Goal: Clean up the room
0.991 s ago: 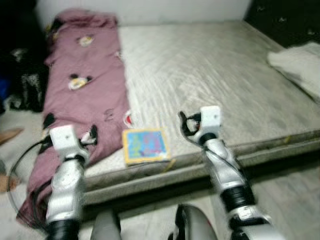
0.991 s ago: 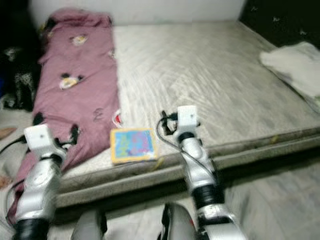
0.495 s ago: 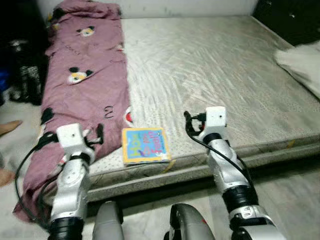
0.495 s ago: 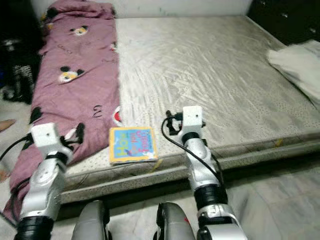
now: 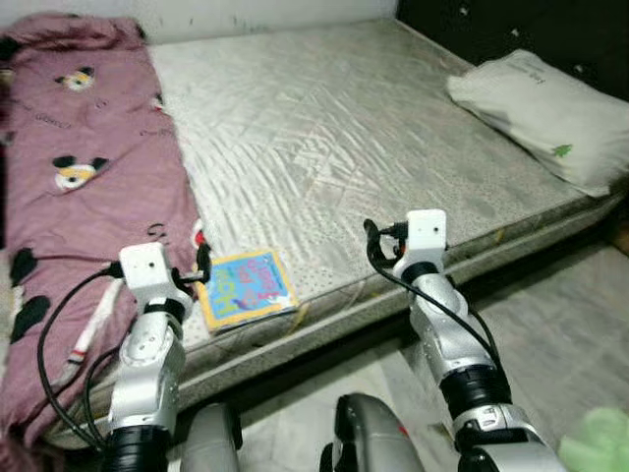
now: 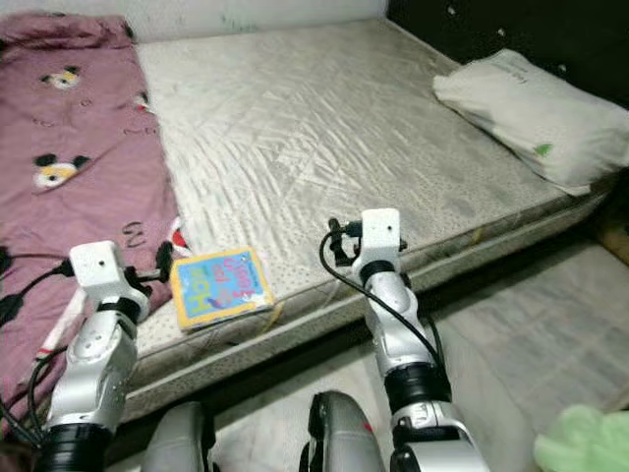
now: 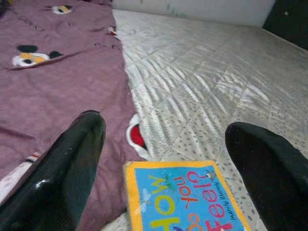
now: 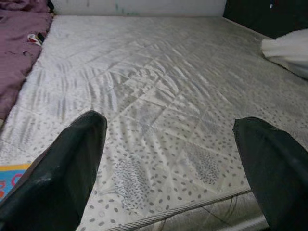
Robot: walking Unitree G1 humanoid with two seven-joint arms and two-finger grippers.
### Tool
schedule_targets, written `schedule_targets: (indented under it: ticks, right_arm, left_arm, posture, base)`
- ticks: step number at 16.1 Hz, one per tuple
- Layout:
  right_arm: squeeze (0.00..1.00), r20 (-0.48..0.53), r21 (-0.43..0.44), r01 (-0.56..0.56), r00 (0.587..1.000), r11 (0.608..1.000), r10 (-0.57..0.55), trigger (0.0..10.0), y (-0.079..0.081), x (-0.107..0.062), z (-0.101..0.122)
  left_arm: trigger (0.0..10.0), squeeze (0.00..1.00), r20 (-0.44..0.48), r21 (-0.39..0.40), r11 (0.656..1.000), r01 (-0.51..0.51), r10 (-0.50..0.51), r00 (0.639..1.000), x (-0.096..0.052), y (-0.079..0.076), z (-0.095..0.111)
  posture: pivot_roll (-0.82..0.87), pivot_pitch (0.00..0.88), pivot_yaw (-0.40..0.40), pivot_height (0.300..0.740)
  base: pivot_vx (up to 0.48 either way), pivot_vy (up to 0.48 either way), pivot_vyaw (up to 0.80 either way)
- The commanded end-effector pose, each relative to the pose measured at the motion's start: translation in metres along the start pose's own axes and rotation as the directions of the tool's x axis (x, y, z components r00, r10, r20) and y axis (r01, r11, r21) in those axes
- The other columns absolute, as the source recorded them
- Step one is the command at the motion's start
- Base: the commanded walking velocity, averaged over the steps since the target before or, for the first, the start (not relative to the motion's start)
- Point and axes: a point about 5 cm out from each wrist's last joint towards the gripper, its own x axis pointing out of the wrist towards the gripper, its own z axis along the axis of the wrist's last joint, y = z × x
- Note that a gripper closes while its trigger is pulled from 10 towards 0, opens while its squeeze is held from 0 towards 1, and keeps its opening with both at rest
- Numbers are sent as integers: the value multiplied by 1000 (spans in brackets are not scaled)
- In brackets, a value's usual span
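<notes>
The children's book point(image 7: 185, 199) lies flat on the near edge of the grey mattress point(image 5: 324, 128), and its blue, yellow-bordered cover reads "HOW" in yellow-green, "you" in purple and "Feel?" in pink-red, with small author lettering along one side that is too small to read. Its left edge sits just beside the mauve blanket point(image 5: 69, 197), which is printed with cartoon mouse faces and some small dark lettering that cannot be made out. A white pillow point(image 5: 545, 113) rests at the far right of the mattress, bearing a small green mark and faint grey print, both illegible. The left gripper point(image 7: 173, 159) hovers just short of the book, to its left, with its two black fingers point(image 7: 72, 159) spread wide apart, holding nothing. The right gripper point(image 8: 173, 159) hangs over the bare mattress to the right of the book, its fingers point(image 8: 67, 163) likewise wide apart and empty. Compared with half a second ago, the whole view has swung rightward, so the pillow now shows fully, a green object point(image 5: 595, 442) appears on the floor at lower right, and the book sits further left.
</notes>
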Motion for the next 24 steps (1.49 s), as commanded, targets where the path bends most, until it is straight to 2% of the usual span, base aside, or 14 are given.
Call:
schedule_targets:
  ticks: [1,5,8,13,20,24]
  right_arm:
    - [0,0,-5,1,1000,1000,-1,10000,-1,0,1]
    - [0,4,-17,-9,1000,1000,10,10000,0,-1,1]
    - [0,2,-22,-13,1000,1000,13,10000,1,-1,1]
    - [0,2,-11,-8,1000,1000,8,10000,1,0,1]
    - [0,6,-15,-10,1000,1000,10,10000,0,0,2]
    - [0,6,-10,-12,1000,1000,12,10000,-1,-5,1]
  left_arm:
    - [10000,0,-12,10,1000,-20,20,1000,0,3,-2]
    - [10000,0,-15,3,1000,-28,28,999,-1,3,-2]
    - [10000,0,-7,-7,1000,-16,16,1000,-1,2,-2]
    - [10000,0,-10,-8,1000,-15,14,1000,-1,2,-2]
    - [10000,0,-19,-9,1000,-19,19,1000,0,3,-2]
    - [10000,0,-26,-20,999,-30,30,999,-3,4,-4]
  posture:
    - [-74,10,-49,642]
    - [-75,15,-51,642]
    - [-76,17,-52,642]
    - [-77,19,-50,642]
    - [-78,21,-51,642]
    - [-82,39,-51,587]
  base:
    - [0,0,0]
    - [0,0,0]
    - [120,0,800]
    - [362,0,0]
    - [0,0,0]
    - [0,0,0]
